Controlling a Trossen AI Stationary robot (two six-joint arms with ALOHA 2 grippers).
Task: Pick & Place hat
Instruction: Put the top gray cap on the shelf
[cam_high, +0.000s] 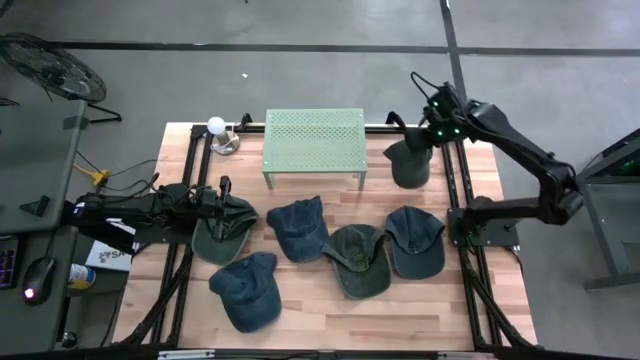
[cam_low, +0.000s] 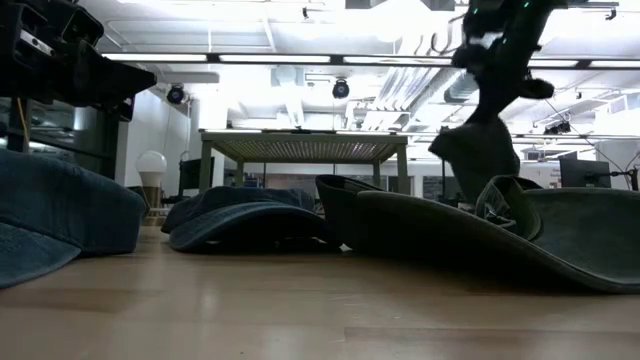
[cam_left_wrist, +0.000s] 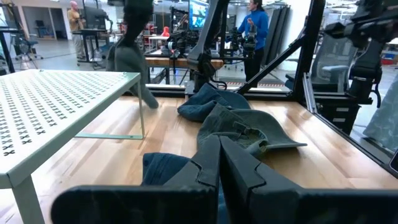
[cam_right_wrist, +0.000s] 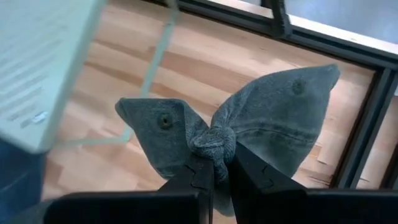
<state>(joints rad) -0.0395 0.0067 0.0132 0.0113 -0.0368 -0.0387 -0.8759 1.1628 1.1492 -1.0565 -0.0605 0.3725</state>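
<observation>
My right gripper (cam_high: 430, 133) hangs over the table's far right, beside the green perforated stand (cam_high: 312, 135), shut on a dark grey-green hat (cam_high: 409, 163). That hat also shows in the low view (cam_low: 478, 150) and far off in the left wrist view (cam_left_wrist: 126, 59). Several more hats lie crown-up on the wood: an olive one (cam_high: 222, 232), two blue ones (cam_high: 298, 226) (cam_high: 247, 289), another olive one (cam_high: 358, 260) and a dark blue one (cam_high: 415, 241). My left gripper (cam_high: 225, 187) is shut, raised over the far edge of the left olive hat, touching nothing. My right gripper pinches a bunched knot of the hat's crown cloth (cam_right_wrist: 212, 140) between its two fingers (cam_right_wrist: 194, 175), coming from above and pointing down. The cloth spreads out in two lobes beyond the fingers. The hat hangs below the gripper, lifted off the table.
A white bulb on a round base (cam_high: 217, 128) stands at the far left corner. Black frame rails (cam_high: 462, 190) run along both sides of the table. There is bare wood between the stand and the row of hats. People stand in the room beyond (cam_left_wrist: 255, 28).
</observation>
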